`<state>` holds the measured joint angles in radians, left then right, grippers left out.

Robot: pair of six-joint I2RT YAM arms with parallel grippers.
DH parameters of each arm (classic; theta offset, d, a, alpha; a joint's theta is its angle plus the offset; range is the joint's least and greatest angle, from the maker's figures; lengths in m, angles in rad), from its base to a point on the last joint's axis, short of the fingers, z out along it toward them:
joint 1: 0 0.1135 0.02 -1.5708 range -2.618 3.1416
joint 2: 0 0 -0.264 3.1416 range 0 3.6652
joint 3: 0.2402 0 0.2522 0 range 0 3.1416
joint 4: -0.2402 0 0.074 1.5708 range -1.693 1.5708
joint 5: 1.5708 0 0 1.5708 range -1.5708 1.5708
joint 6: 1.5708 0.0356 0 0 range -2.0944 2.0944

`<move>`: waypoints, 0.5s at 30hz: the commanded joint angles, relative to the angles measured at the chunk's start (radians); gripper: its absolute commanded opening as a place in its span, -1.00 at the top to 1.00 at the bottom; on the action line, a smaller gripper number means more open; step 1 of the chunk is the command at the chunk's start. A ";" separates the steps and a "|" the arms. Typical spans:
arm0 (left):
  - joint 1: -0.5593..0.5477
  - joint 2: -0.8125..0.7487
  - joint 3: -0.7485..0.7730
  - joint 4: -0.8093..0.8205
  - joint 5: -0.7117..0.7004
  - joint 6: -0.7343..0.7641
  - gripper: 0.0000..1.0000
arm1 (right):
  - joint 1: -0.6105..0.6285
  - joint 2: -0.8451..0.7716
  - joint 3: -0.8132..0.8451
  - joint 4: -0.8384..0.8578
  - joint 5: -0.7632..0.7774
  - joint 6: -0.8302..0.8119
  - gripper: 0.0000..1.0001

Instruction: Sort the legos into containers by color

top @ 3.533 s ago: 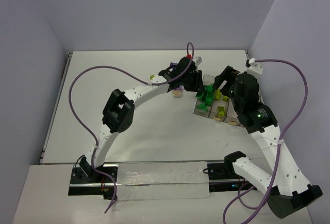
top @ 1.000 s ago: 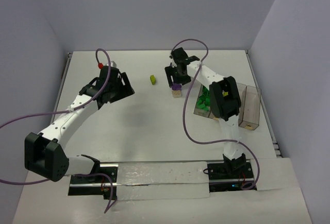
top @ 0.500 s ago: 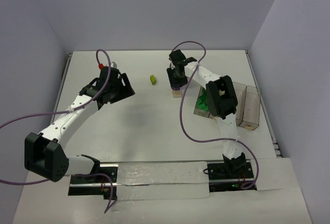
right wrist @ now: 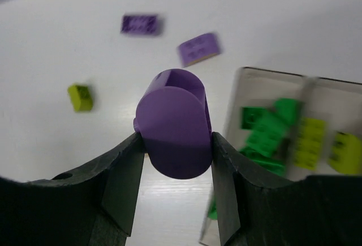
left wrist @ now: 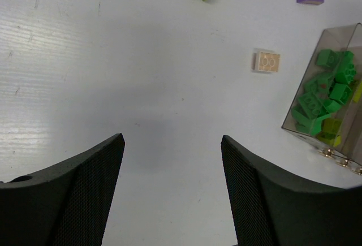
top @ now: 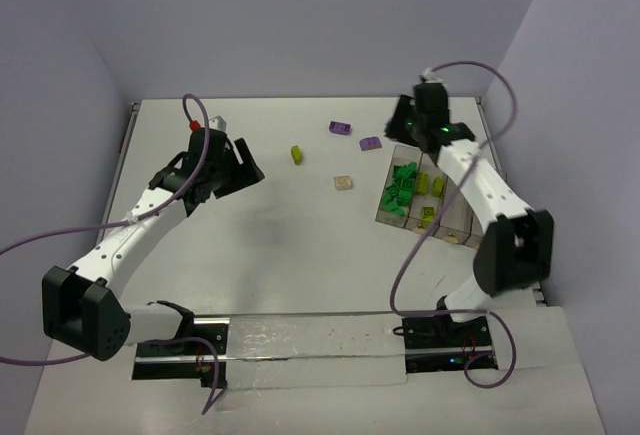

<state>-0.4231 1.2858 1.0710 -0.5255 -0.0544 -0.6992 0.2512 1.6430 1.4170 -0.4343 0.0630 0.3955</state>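
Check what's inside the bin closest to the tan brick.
A heap of dark green bricks lies in that bin; the top ones cover those beneath, so their count is unclear.

Containers (top: 466,217) stand at table (top: 280,245) right, heaped bricks (top: 402,190) in their left bins. Square brick (top: 343,183) lies left of them; far flat brick (top: 341,128) directly behind it; near flat brick (top: 371,143) right of that; rounded brick (top: 297,155) farther left. Right gripper (right wrist: 174,141) clasps held brick (right wrist: 172,116) by containers' far end

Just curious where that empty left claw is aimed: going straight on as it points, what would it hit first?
Probably bare table. The left gripper is open and only white tabletop shows between its fingers; the tan brick lies farther on, off to one side. Depth is hard to judge.
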 commanded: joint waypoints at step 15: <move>-0.013 -0.025 -0.020 0.080 0.042 0.008 -0.54 | -0.486 -0.403 -0.540 0.154 0.124 0.134 0.39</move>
<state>-0.4293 1.2823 1.0659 -0.4994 -0.0304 -0.6952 -0.2038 1.2545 0.8846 -0.3369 0.1489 0.5311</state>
